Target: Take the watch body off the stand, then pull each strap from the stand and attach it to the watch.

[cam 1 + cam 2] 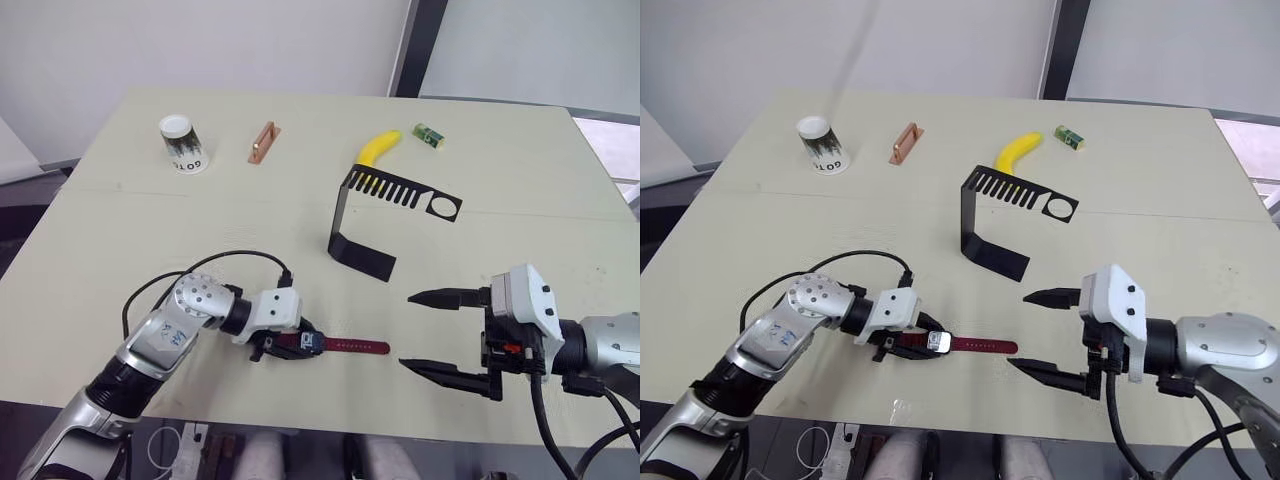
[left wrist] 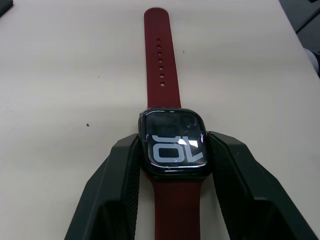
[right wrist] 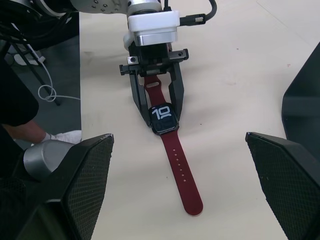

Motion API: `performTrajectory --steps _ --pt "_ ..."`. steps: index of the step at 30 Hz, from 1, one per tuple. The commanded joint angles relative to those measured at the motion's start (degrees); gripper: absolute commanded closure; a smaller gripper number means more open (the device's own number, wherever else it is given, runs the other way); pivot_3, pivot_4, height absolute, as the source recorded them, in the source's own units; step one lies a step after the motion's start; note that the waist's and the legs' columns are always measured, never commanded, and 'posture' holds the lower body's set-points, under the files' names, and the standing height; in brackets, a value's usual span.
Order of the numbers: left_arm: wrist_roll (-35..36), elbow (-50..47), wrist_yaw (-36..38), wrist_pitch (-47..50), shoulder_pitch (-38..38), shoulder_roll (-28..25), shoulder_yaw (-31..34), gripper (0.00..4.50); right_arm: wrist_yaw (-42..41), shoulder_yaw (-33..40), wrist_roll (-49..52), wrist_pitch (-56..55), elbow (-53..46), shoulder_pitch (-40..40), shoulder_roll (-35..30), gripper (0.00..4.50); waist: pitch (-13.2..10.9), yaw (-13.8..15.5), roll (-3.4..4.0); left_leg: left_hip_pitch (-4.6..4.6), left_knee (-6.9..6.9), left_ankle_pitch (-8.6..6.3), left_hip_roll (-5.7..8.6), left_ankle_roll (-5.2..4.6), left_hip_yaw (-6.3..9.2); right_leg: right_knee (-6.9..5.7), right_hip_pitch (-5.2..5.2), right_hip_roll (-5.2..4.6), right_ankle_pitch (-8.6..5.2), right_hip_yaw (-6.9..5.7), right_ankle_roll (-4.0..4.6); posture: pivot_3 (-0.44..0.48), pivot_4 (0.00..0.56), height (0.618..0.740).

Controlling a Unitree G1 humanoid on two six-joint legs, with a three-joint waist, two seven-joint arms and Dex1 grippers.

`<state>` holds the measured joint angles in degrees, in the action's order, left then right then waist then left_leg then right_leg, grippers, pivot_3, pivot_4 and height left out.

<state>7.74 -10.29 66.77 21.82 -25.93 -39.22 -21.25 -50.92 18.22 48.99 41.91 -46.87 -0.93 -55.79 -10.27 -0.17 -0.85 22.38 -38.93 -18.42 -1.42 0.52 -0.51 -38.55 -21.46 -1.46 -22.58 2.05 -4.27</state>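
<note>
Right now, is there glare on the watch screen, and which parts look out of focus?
In the left wrist view, the watch body shows soft pale reflections across its screen, yet the digits stay readable. In the right wrist view, the right end effector fingers look soft and blurred up close, while the straps look sharp.

Watch body (image 2: 172, 143) screen: pale digits "10", seen upside down in the left wrist view and upright in the right wrist view.
White cup (image 1: 184, 143) side print: dark letters, partly legible, approximately "GO T" in both eye views; full wording cannot be determined.
</note>
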Motion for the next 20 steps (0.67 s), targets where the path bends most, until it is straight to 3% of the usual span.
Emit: performTrajectory --steps 1,3,4,8,12,16,20 --pt "4.8 -3.8 1.1 3.3 1.3 -2.4 5.6 1.01 -0.7 0.2 -1.8 -2.2 0.4 -0.4 -0.5 0.00 0.0 0.0 0.00 0.00 0.00 0.00 0.00 0.00 0.00 -0.01 0.00 0.00 0.00 0.00 0.00 0.000 0.150 0.740" --pt "10.3 -6.8 3.4 7.0 3.2 -6.1 11.8 0.14 -2.1 1.3 -2.4 -2.7 1.3 -1.4 -1.2 0.00 0.0 -0.3 -0.01 0.01 0.01 0.00 -0.03 0.00 0.00 -0.03 -0.01 0.01 0.00 0.00 0.00 0.000 0.150 0.740" --pt "13.3 -8.3 4.7 8.8 4.3 -8.0 15.0 0.04 -3.0 2.0 -2.6 -3.0 1.9 -2.0 -1.5 0.00 0.0 -0.4 -0.01 0.01 0.03 0.00 -0.05 0.00 0.00 -0.05 -0.03 0.02 0.00 -0.01 0.01 0.000 0.150 0.740" --pt "23.3 -10.6 9.9 14.6 10.2 -17.2 29.1 0.04 -8.6 7.0 -1.1 -3.1 5.7 -3.9 -4.1 0.00 0.0 -0.6 0.01 -0.07 0.08 0.01 -0.05 0.01 0.01 0.00 0.04 -0.02 -0.03 -0.04 0.06 0.000 0.150 0.740" --pt "25.0 -7.2 13.6 16.6 17.5 -25.2 42.5 0.04 -14.8 12.7 -0.5 -2.4 11.6 -4.9 -7.1 0.00 0.0 -0.6 0.03 -0.17 0.11 -0.08 -0.02 -0.14 0.01 0.20 0.20 -0.06 -0.04 -0.04 0.06 0.000 0.150 0.740" --pt "24.4 -4.9 14.0 16.6 23.1 -27.8 52.3 0.04 -19.6 16.6 -3.5 -4.9 17.7 -5.6 -8.7 0.00 0.0 -0.8 0.05 -0.22 0.29 -0.10 -0.03 -0.18 0.02 0.37 0.24 -0.07 -0.04 -0.06 0.08 0.000 0.150 0.740" --pt "23.0 -2.0 14.8 13.5 27.0 -27.6 56.7 0.04 -22.0 17.6 -5.5 -6.6 22.1 -4.7 -9.6 0.00 0.0 -0.9 0.06 -0.22 0.44 -0.10 -0.01 -0.18 0.02 0.47 0.23 -0.10 -0.04 -0.05 0.08 0.000 0.150 0.740"
